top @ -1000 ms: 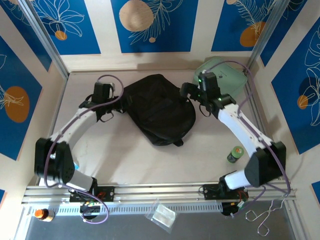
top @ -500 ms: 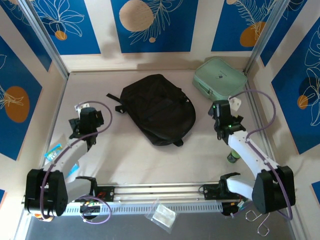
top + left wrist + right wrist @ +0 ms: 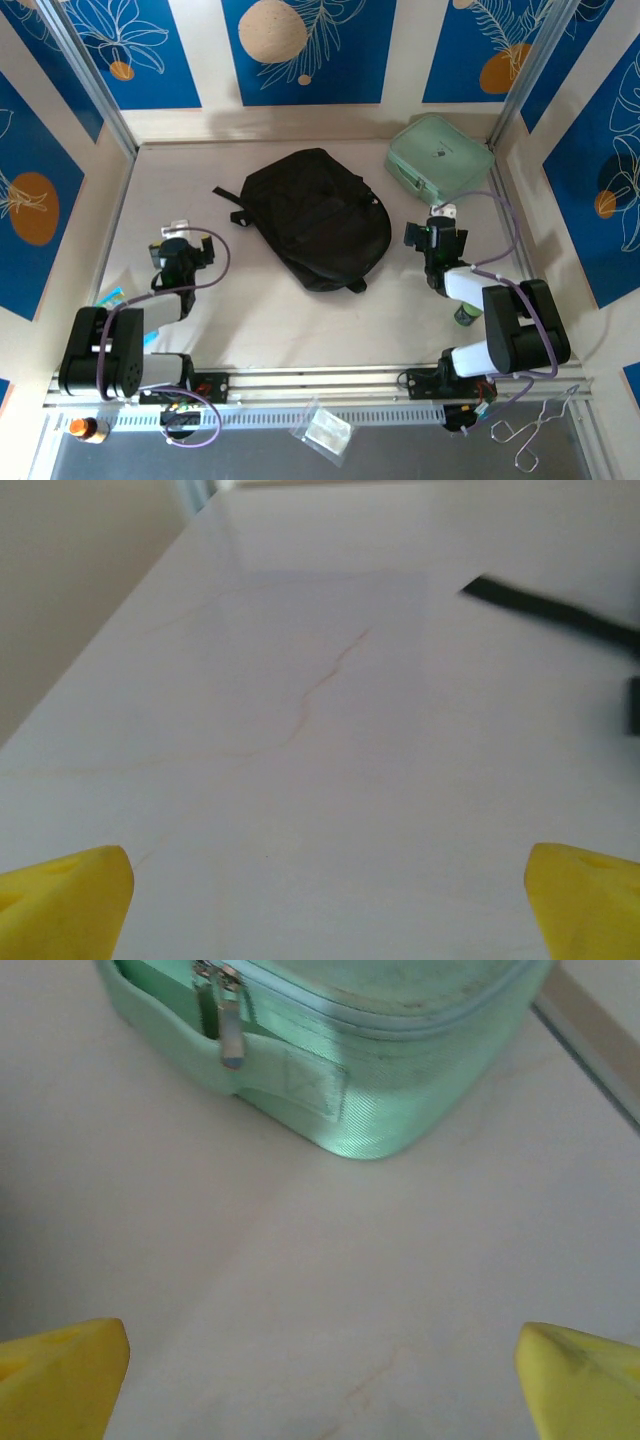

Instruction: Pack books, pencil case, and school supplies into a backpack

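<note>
While both arms sit folded close to their bases, the backpack (image 3: 318,222) lies in the middle of the tabletop (image 3: 250,320), between the two end effectors and a little beyond them. Its long axis runs diagonally, from far left to near right. The right end effector (image 3: 433,235), jaws spread wide and empty, is near the bag's right bulge and faces the green case (image 3: 440,152). The left end effector (image 3: 183,246), equally wide and empty, stands farther off, short of a loose strap (image 3: 228,194). The right arm looks better placed to reach first.
</note>
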Robot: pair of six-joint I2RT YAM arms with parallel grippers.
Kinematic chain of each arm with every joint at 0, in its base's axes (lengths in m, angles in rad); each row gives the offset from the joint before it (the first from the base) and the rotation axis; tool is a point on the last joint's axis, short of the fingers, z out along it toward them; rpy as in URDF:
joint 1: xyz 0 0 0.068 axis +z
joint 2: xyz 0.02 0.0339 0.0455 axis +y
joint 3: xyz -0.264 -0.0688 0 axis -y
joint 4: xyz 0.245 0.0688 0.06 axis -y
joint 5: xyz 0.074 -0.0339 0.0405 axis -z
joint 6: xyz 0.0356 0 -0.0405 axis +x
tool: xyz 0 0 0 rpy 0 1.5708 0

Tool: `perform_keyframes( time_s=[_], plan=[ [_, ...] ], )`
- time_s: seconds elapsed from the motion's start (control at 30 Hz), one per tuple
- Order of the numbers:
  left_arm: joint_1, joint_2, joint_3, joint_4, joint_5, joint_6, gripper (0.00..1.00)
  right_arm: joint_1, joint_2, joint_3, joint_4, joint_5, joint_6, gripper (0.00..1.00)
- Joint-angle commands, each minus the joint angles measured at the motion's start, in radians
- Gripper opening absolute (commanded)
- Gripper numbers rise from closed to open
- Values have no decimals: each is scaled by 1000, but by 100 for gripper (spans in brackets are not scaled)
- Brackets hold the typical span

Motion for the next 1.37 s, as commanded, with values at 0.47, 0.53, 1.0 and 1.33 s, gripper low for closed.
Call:
perform_keyframes(
  time_s=[0.47, 0.53, 1.0, 1.33],
  plan=[
    [13, 250, -3, 403, 218, 25, 100, -86, 123, -64, 361, -293, -34, 99],
    [-2, 252, 22, 359, 175, 31, 100, -88, 124, -57, 351, -295, -30, 99],
    [-23, 253, 56, 293, 180, 60, 100, -91, 125, -52, 348, -300, -29, 99],
    [-28, 253, 60, 286, 176, 65, 100, -90, 125, -54, 347, -300, -29, 99]
  ],
)
